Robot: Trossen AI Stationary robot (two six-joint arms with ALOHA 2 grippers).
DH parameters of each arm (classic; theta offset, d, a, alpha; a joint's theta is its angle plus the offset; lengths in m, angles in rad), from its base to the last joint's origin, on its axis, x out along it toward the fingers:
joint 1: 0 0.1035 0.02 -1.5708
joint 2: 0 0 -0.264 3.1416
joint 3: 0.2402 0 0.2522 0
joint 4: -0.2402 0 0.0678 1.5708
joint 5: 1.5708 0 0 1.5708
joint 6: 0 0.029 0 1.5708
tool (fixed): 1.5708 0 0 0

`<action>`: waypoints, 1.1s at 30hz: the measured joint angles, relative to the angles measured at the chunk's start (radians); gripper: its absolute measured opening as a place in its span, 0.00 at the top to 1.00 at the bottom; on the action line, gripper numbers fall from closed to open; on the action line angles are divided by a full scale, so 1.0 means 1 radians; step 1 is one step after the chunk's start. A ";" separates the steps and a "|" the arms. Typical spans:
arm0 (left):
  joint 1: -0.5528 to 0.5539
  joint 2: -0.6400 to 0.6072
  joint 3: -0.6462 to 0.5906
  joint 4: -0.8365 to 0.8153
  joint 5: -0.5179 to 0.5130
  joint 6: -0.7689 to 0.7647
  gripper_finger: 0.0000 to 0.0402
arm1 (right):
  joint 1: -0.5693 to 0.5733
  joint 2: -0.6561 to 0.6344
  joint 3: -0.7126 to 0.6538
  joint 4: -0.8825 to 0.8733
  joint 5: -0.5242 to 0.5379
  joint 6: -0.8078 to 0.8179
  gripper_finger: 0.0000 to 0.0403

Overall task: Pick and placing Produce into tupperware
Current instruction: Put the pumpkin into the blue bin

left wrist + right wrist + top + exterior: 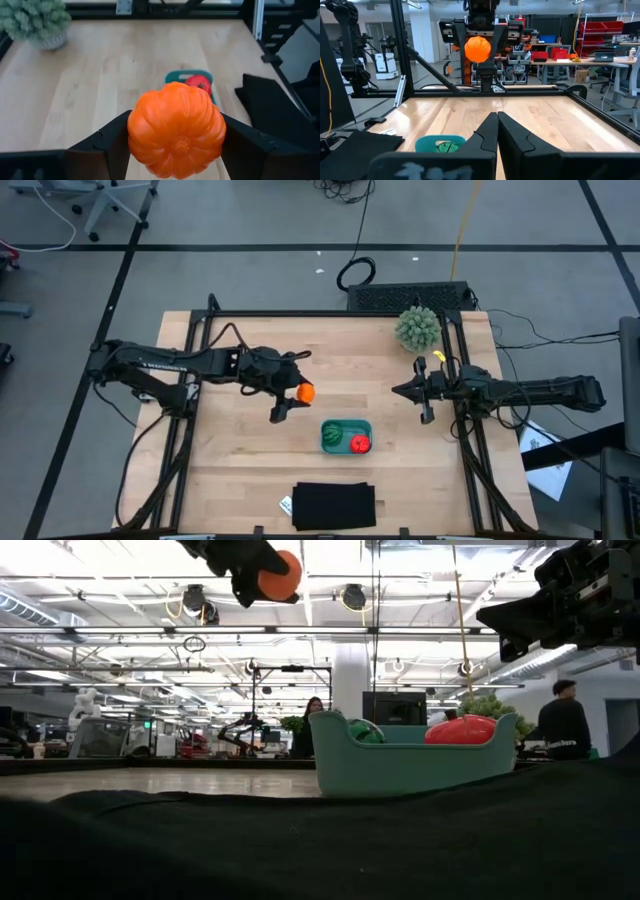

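Observation:
My left gripper [300, 392] hangs above the table, left of and farther back than the teal tupperware [346, 435], holding the ribbed orange ball [176, 130]. The ball also shows high in the low view as an orange ball [279, 574] and, across the table, in the right wrist view [477, 48]. The tupperware [410, 762] rests flat on the table and holds the striped watermelon [331, 436] and the red tomato-like piece [360, 444]. My right gripper [398, 391] waits shut over the table's right part, holding nothing. My left gripper pinches the orange ball [305, 392] between its two fingers [107, 137], one on each side of its widest part. The ball is lifted well clear of the table.
A pale-green potted plant [417, 328] sits at the far right corner. A black flat rectangle [334, 506] lies at the near edge, with a small white tag [285, 505] beside it. Bare wood lies between the arms. People stand in the room behind.

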 joint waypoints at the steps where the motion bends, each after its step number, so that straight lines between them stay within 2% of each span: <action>1: 0.001 0.004 0.007 -0.006 0.000 0.001 0.39 | 0.000 0.000 0.000 0.001 0.000 0.000 1.00; 7: 0.000 0.075 0.101 -0.018 0.009 0.045 0.39 | 0.000 0.001 0.000 0.003 0.000 0.000 1.00; 19: 0.000 0.286 0.272 -0.032 0.122 0.163 0.39 | 0.000 0.013 0.000 0.012 0.000 0.000 1.00; 29: -0.023 0.479 0.321 0.008 0.134 0.277 0.39 | 0.000 0.019 0.000 0.015 0.000 0.000 1.00; 33: -0.033 0.524 0.321 0.027 0.177 0.292 0.39 | 0.000 0.020 0.000 0.015 0.000 -0.007 1.00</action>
